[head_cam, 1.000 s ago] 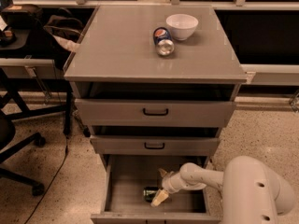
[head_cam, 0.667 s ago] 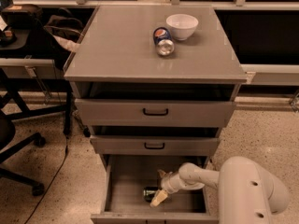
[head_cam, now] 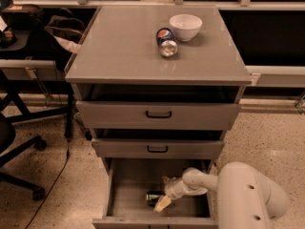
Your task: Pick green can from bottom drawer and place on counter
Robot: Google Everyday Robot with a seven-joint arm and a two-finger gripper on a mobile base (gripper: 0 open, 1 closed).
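The bottom drawer is pulled open, a plain grey box below two shallower drawers. The green can lies on its side on the drawer floor near the front, partly hidden by the gripper. My gripper reaches down into the drawer from the right on a white arm, and its pale fingers sit at the can's right end. The counter is the broad grey glossy top of the cabinet.
A blue-and-red can lies on its side on the counter next to a white bowl. The top drawer and middle drawer stick out slightly. An office chair base and a desk stand at the left.
The arm has shifted slightly left toward the can; the gripper stays at the can's right end in the drawer. The can has not moved.
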